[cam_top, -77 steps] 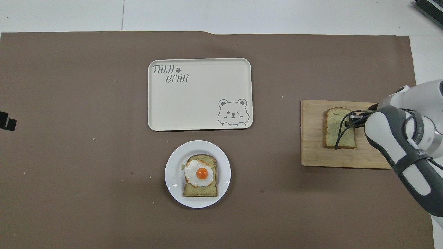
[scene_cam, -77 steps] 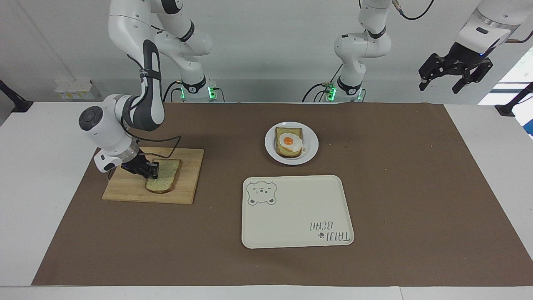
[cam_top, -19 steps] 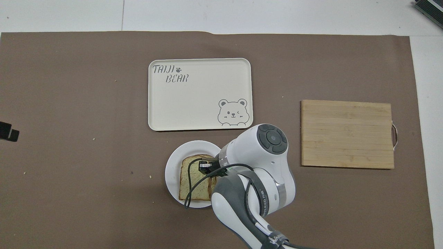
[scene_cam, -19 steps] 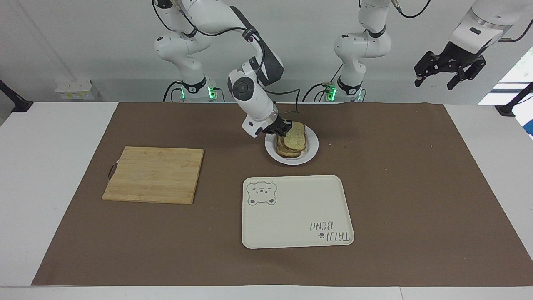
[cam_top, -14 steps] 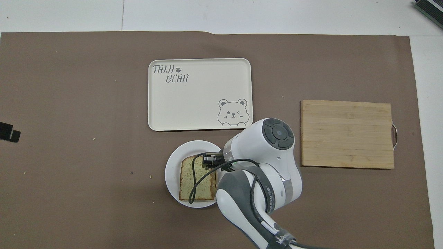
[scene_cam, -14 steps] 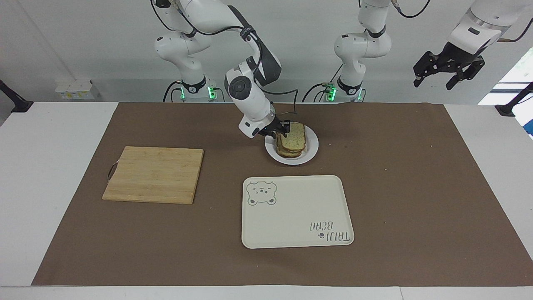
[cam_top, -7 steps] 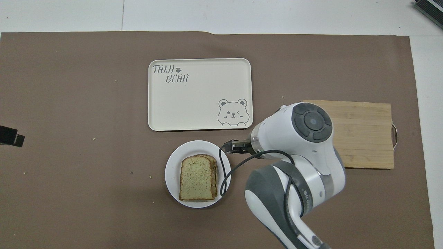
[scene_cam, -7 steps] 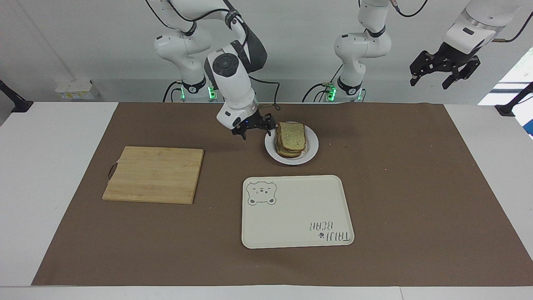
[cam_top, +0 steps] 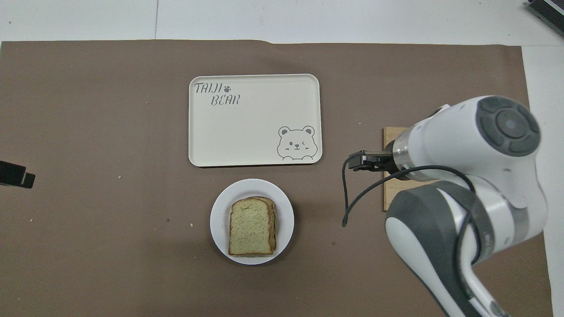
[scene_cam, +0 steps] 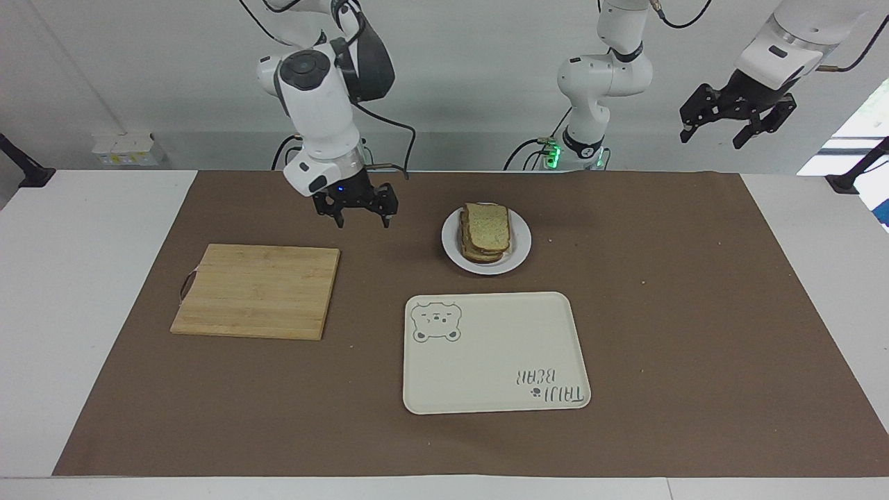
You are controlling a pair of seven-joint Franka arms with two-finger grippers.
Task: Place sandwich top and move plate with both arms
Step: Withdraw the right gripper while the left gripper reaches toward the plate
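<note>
Sandwich top [scene_cam: 488,226] sits on stack on plate [scene_cam: 521,244], mid-tabletop toward robots' edge. Right hand [scene_cam: 355,205] spread, empty, over mat between cutting board [scene_cam: 257,290] and plate. Left hand [scene_cam: 736,118] spread, raised, waiting. Next: right hand withdraws, left hand moves in toward plate.

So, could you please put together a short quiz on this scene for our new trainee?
1. True or false: the sandwich top lies on the stack on the plate.
2. What is the right hand holding? A) the bread B) the cutting board C) nothing
3. Which lies farther from the robots, the plate or the tray?

Key:
1. True.
2. C: it hangs open over the mat between board and plate. The left hand waits open, raised past the left arm's end of the mat.
3. The tray.
</note>
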